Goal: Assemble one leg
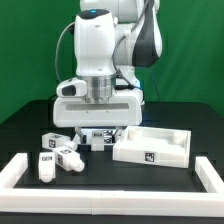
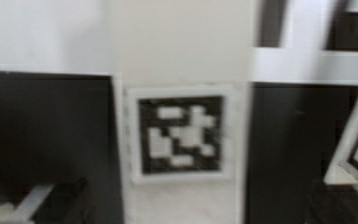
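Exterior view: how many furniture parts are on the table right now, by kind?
Legs: 4 (three lying loose, one under the gripper)
Wide flat panel: 1
Total: 5

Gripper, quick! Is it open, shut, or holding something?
The gripper: open. It is down low, right at a leg.
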`<state>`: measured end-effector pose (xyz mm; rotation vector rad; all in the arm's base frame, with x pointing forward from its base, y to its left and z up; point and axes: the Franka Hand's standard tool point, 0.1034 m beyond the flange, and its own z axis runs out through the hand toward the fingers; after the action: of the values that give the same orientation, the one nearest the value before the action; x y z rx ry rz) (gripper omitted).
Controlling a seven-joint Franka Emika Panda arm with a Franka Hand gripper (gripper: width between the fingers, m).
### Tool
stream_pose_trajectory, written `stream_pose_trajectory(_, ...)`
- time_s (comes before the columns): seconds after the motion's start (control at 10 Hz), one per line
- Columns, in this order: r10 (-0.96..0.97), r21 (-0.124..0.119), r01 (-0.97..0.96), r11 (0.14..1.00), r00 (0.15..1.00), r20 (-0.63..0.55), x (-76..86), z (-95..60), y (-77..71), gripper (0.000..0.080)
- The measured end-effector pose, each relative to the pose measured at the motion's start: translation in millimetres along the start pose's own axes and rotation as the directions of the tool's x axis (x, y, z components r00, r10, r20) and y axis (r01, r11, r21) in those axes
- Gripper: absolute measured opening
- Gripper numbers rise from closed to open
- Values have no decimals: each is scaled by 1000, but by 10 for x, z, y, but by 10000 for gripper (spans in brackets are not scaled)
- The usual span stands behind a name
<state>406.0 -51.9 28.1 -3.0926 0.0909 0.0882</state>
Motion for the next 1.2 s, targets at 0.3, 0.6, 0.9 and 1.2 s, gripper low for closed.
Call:
stream_pose_trajectory(0.3,72,11,-72,997,997,4,53,-175,-319,648)
stream_pose_trajectory(0.6,39,1,-39,999,999,4,-28,-12,-499,649)
stream_pose_trajectory(0.9,21,-13,-21,1000,1000,5,-102,225,-577,649)
stream_pose_trajectory(1.2,15,-13,-15,1000,1000,10,-112,244,-585,441)
